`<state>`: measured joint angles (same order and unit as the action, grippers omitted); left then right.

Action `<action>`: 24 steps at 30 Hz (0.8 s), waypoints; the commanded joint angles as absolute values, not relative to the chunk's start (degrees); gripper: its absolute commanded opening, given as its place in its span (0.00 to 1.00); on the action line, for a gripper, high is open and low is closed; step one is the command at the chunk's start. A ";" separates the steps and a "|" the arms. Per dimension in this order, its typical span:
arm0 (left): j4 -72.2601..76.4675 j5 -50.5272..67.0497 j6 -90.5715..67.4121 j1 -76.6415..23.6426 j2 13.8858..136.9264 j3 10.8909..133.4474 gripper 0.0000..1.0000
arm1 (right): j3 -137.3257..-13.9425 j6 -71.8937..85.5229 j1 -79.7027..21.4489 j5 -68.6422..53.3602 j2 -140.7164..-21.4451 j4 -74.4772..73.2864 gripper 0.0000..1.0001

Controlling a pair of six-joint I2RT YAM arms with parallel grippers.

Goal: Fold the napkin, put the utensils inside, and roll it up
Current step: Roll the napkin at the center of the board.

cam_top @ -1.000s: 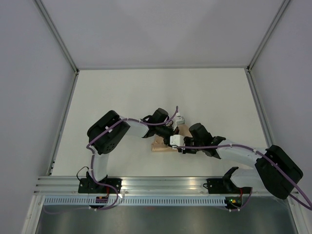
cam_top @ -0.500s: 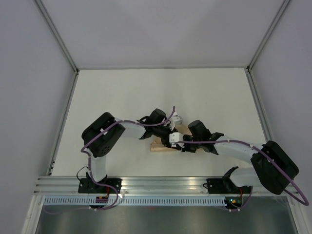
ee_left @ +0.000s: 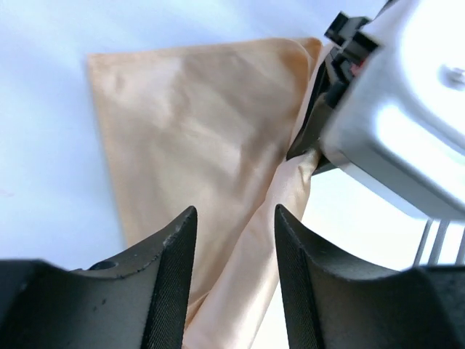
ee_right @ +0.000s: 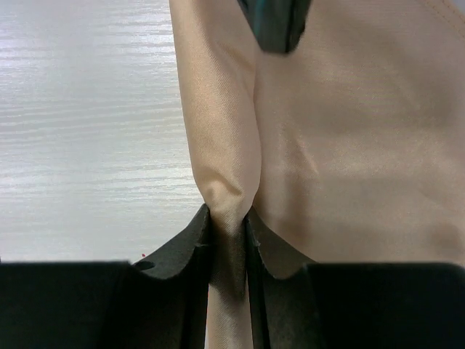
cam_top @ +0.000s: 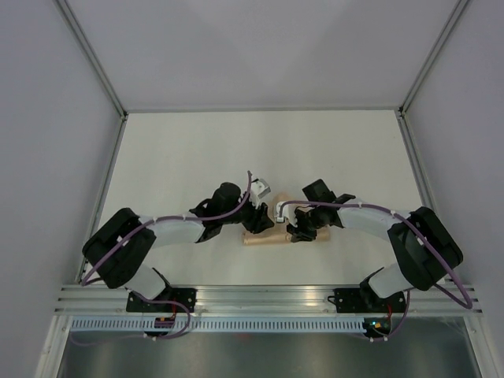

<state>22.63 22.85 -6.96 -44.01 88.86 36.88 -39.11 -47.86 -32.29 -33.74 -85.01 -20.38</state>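
The peach-orange napkin [cam_top: 266,235] lies folded small at the table's near middle, between the two arms; one long edge is rolled into a tube [ee_left: 272,218]. My right gripper [ee_right: 228,211] is shut on the middle of that rolled edge, the cloth pinched between its pads. My left gripper [ee_left: 235,211] stands open with its jaws to either side of the roll and not touching it. From above, the left gripper [cam_top: 262,223] and the right gripper [cam_top: 297,231] face each other over the cloth. The utensils are hidden.
The white table [cam_top: 197,150] is enclosed by grey walls on three sides. A metal rail [cam_top: 260,295] with both arm bases runs along the near edge. The right gripper's white housing [ee_left: 396,109] fills the upper right of the left wrist view.
My left gripper has opened, letting go of the cloth, and its arm has stretched out to the left. My right gripper has closed tighter on the rolled edge.
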 commanded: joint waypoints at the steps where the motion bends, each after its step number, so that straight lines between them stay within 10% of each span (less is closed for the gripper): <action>1: 29.70 13.37 -8.09 -44.21 81.75 32.71 0.52 | -40.95 -49.22 -30.76 -34.71 -89.20 -29.35 0.00; 24: 26.10 -13.80 20.12 -70.31 91.31 37.09 0.66 | -58.53 -52.65 -24.52 -40.60 -109.95 -44.38 0.01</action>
<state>24.34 -10.44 13.15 -68.42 88.75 34.22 -59.70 -49.36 -24.60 -46.26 -106.10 -44.03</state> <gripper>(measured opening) 0.645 0.274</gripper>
